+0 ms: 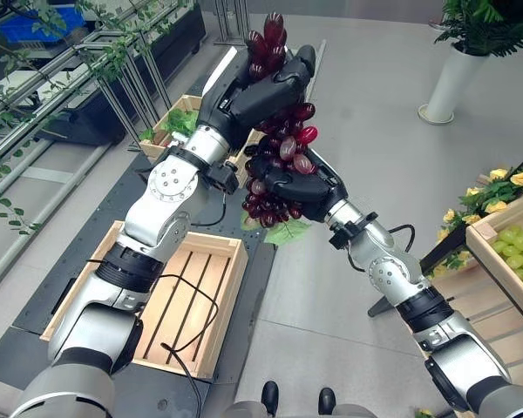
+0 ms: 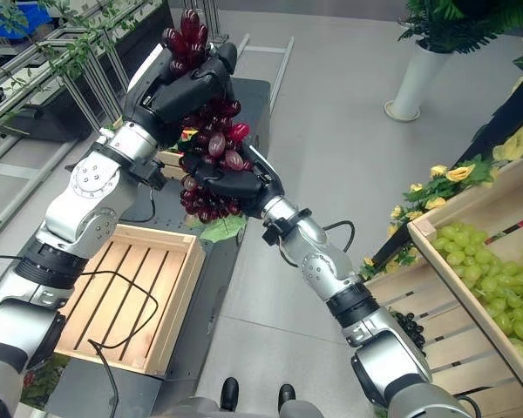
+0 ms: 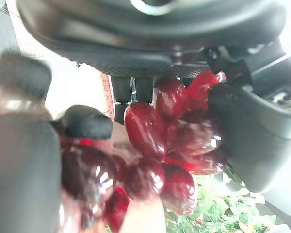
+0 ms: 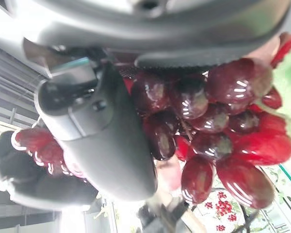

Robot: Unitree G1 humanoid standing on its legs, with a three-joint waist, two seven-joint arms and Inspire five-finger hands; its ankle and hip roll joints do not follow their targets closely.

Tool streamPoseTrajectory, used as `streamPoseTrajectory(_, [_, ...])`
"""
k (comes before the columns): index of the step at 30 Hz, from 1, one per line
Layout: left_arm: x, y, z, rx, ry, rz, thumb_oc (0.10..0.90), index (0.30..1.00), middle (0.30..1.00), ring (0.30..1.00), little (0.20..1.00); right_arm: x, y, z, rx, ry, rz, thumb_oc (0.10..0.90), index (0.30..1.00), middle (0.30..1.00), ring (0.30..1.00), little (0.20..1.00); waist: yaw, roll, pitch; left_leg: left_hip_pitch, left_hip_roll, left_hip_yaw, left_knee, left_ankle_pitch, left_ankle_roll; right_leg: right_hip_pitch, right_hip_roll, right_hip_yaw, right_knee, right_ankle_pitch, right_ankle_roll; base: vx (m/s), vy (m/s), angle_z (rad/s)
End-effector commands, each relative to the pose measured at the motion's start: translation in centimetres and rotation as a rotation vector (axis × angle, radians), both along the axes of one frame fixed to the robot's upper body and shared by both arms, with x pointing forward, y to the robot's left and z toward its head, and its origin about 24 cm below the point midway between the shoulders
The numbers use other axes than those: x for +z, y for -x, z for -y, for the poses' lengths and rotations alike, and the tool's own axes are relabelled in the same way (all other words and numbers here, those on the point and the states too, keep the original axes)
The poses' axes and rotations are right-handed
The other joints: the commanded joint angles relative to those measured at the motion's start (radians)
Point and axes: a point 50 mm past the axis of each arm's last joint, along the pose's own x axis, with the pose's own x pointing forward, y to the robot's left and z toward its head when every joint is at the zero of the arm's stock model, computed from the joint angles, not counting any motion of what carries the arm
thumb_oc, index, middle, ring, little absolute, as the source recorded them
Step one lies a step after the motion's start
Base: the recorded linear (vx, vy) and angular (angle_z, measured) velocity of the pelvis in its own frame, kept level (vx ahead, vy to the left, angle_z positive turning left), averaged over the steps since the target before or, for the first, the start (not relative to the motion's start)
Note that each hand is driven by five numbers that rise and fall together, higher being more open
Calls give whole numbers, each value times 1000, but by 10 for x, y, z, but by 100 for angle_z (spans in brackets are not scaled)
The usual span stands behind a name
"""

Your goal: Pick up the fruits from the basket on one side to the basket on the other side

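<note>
In the left eye view the left hand [image 1: 261, 91] and right hand [image 1: 301, 185] both clamp a glossy dark-red bunch of plastic grapes [image 1: 283, 148] held high above the empty slatted wooden crate [image 1: 231, 300]. The right eye view shows a light wooden crate of green grapes [image 2: 497, 270] beyond the right arm. This looks like a mid-air handover; next, one hand should let go. Each wrist view shows shiny, plump berries pressed between curled fingers.

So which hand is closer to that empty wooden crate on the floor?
Right. The left hand grips the top of the red grapes; the right hand cups the bunch's lower part, nearer to the empty crate.
</note>
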Motion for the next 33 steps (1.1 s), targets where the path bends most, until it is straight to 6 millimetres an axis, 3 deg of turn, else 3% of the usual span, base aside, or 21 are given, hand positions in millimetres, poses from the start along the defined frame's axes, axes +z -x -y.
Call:
streamPoseTrajectory(1, [10, -17, -21, 134, 102, 53, 400, 300, 300, 300, 300, 47, 8, -9, 60, -308, 189, 400, 300, 300, 300, 300, -11, -12, -215, -21, -27, 5, 0, -89, -30, -28, 24, -31, 1, -6, -21, 16, 12, -8])
streamPoseTrajectory(2, [8, -18, -23, 146, 108, 46, 400, 300, 300, 300, 300, 46, 8, -8, 57, -307, 188, 400, 300, 300, 300, 300, -13, -12, -216, -21, -27, 8, 0, -89, -30, -29, 24, -29, 1, -7, -21, 13, 14, -6])
streamPoseTrajectory(3, [6, -19, -25, 158, 111, 40, 439, 359, 359, 359, 359, 46, 8, -8, 55, -307, 187, 400, 300, 300, 300, 300, -15, -12, -215, -21, -26, 10, 0, -89, -30, -29, 24, -27, 1, -6, -22, 11, 14, -4])
streamPoseTrajectory(4, [5, -20, -27, 170, 114, 32, 552, 528, 528, 528, 528, 46, 7, -7, 50, -308, 186, 400, 300, 300, 300, 300, -16, -12, -215, -21, -26, 11, 0, -89, -30, -30, 24, -26, 1, -6, -22, 0, 0, 0])
streamPoseTrajectory(5, [3, -21, -29, 182, 118, 26, 800, 900, 900, 900, 900, 46, 7, -7, 46, -308, 185, 400, 300, 300, 300, 300, -17, -12, -216, -21, -25, 13, 0, -89, -31, -30, 25, -25, 1, -5, -21, 0, 0, 0])
streamPoseTrajectory(17, [-22, -28, -59, 338, 171, -40, 800, 900, 900, 900, 900, 33, -2, 17, -71, -284, 147, 400, 300, 300, 300, 300, -33, -13, -213, -18, -20, 29, 0, -92, -30, -35, 28, -5, 1, -1, -20, 9, 6, -3])
streamPoseTrajectory(27, [-59, -26, -84, 402, 204, -144, 800, 900, 900, 900, 900, 3, -4, 50, -215, -191, 89, 400, 300, 300, 300, 300, -54, -13, -203, -12, -17, 47, 0, -98, -29, -37, 30, 13, 1, 4, -18, 22, 9, -6])
streamPoseTrajectory(33, [-80, -17, -95, 429, 247, -172, 800, 900, 900, 900, 900, -27, -1, 71, -291, -97, 7, 400, 300, 300, 300, 300, -66, -16, -193, -5, -14, 59, 0, -103, -28, -36, 33, 26, 1, 6, -18, 29, 11, -13])
